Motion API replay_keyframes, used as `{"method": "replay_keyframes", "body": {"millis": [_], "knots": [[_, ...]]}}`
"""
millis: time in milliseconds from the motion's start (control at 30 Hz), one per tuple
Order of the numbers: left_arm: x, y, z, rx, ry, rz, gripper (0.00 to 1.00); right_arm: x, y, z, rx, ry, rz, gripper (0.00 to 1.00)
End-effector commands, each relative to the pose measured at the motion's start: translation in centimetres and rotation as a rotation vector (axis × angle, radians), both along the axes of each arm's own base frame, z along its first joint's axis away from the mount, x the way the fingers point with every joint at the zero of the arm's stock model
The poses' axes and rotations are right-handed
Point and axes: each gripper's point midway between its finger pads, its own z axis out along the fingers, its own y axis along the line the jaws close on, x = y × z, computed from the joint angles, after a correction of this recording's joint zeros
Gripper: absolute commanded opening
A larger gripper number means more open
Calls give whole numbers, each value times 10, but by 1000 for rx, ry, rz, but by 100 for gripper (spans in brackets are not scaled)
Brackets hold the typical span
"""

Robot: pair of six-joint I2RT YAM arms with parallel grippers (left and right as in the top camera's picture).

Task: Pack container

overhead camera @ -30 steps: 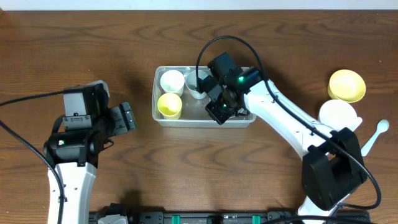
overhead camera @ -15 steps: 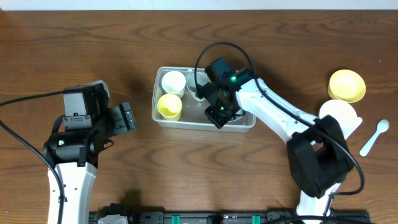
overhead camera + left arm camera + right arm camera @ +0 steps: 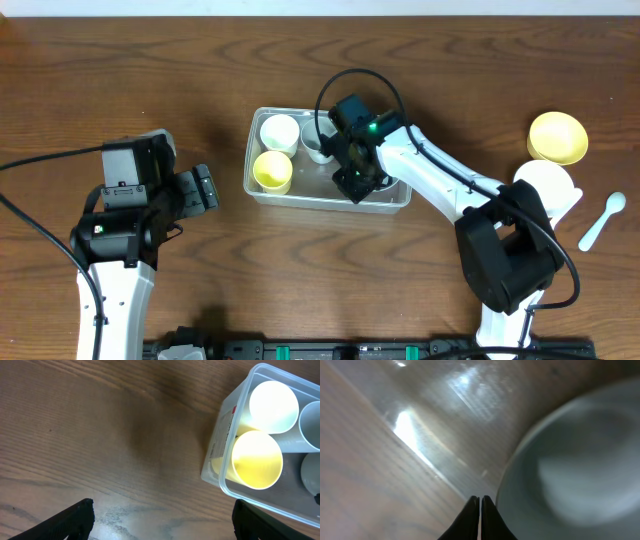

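Right fingers (image 3: 471, 517) tight together, low inside the container (image 3: 300, 196); left fingers (image 3: 70, 520) wide apart, left arm (image 3: 120, 250) aside.

You are at a robot test bench in a lab.

Looking down, you see a wood-grain table (image 3: 200, 70) with two white-and-black arms, the left arm (image 3: 115, 280) and the right arm (image 3: 450, 185), rising from the lower edge. Black cables (image 3: 356, 70) loop off them. A black rail (image 3: 320, 351) with green clips runs along the bottom centre. Plastic bowls (image 3: 557, 137), a spoon (image 3: 600, 222) and a clear container (image 3: 300, 197) lie on the bare wood.
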Motion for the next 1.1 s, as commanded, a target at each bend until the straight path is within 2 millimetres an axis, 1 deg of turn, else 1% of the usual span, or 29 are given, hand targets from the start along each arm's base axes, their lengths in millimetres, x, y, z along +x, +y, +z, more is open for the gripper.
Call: {"method": "replay_keyframes", "body": {"millis": [0, 567, 700, 767, 800, 900, 967, 1033, 1067], "knots": [[-3, 1, -6, 9, 19, 3, 88, 10, -13, -3, -52, -29, -54, 6], [-3, 1, -6, 9, 19, 3, 88, 26, -25, -2, -55, -64, -95, 8], [-3, 1, -6, 9, 18, 3, 88, 26, -23, -2, -52, -70, -83, 7], [-3, 1, -6, 9, 18, 3, 88, 27, -16, 3, -36, -84, -79, 8], [-3, 1, -6, 9, 18, 3, 88, 28, -13, 6, -26, -92, -76, 8], [-3, 1, -6, 9, 18, 3, 88, 37, -3, 28, 11, -139, -80, 8], [-3, 1, -6, 9, 19, 3, 88, 45, 1, 52, 43, -186, -100, 10], [-3, 1, -6, 9, 19, 3, 88, 57, -3, 82, 71, -247, -155, 12], [-3, 1, -6, 9, 19, 3, 88, 64, -8, 96, 78, -277, -194, 15]]}}
